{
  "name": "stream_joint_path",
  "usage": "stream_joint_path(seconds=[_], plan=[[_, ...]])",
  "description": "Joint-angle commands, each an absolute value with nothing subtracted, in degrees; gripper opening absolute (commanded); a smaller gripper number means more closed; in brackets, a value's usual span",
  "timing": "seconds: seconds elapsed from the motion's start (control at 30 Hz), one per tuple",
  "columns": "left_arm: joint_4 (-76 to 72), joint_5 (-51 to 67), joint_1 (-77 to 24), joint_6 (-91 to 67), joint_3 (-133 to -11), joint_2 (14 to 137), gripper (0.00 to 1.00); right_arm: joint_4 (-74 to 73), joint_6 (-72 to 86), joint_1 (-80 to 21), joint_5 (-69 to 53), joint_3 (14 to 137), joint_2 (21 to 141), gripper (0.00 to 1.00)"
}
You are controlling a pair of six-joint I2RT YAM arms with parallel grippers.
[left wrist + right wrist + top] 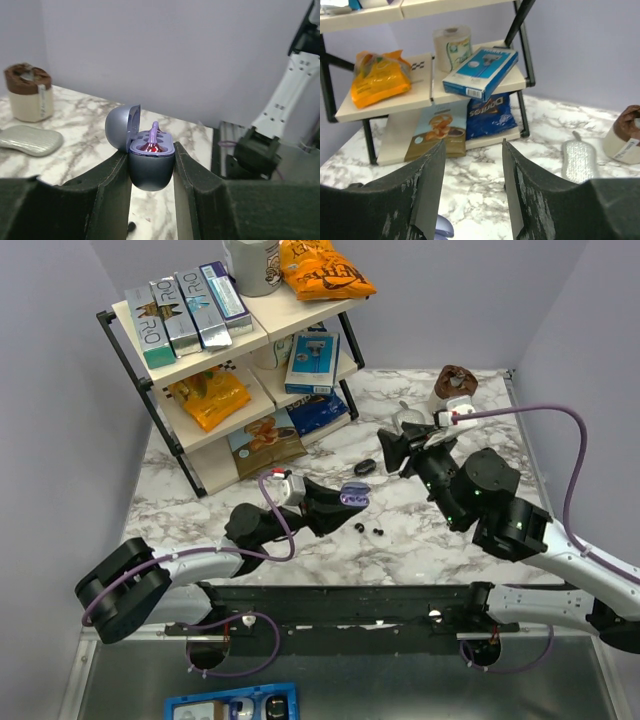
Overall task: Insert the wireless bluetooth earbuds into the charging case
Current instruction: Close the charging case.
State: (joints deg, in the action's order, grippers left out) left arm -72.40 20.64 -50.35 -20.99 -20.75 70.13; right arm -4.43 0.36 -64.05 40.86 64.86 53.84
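My left gripper point(345, 500) is shut on the dark purple charging case point(353, 495) and holds it above the table. In the left wrist view the case point(151, 170) sits upright between my fingers point(107, 185) with its lid point(120, 127) open to the left. A purple stemmed piece with a shiny red part point(152, 142) sits in its tray. Two small black earbuds point(359, 528) point(379, 531) lie on the marble below the case; one shows in the left wrist view point(131, 226). My right gripper point(392, 450) point(473, 145) is open and empty, behind and to the right of the case.
A shelf rack point(130, 360) with snack bags and boxes stands at the back left. A small dark object point(364, 467) lies near my right gripper. A grey pad point(408, 418) and a brown-topped cup point(455, 388) are at the back right.
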Motion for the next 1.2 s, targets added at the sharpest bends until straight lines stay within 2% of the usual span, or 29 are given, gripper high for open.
stream_joint_path(seconds=[0.0, 0.3, 1.17], plan=[[-86.3, 32.78, -49.31, -28.3, -19.34, 70.22, 0.0, -22.4, 8.34, -62.58, 29.11, 68.55, 57.91, 0.58], [-82.98, 32.61, -49.31, -26.11, -19.86, 67.77, 0.0, -26.45, 13.09, -62.31, 24.7, 66.18, 62.05, 0.58], [-79.89, 25.14, -49.31, -21.36, -19.51, 66.27, 0.0, -27.16, 14.06, -62.4, 14.5, 62.67, 60.38, 0.54]])
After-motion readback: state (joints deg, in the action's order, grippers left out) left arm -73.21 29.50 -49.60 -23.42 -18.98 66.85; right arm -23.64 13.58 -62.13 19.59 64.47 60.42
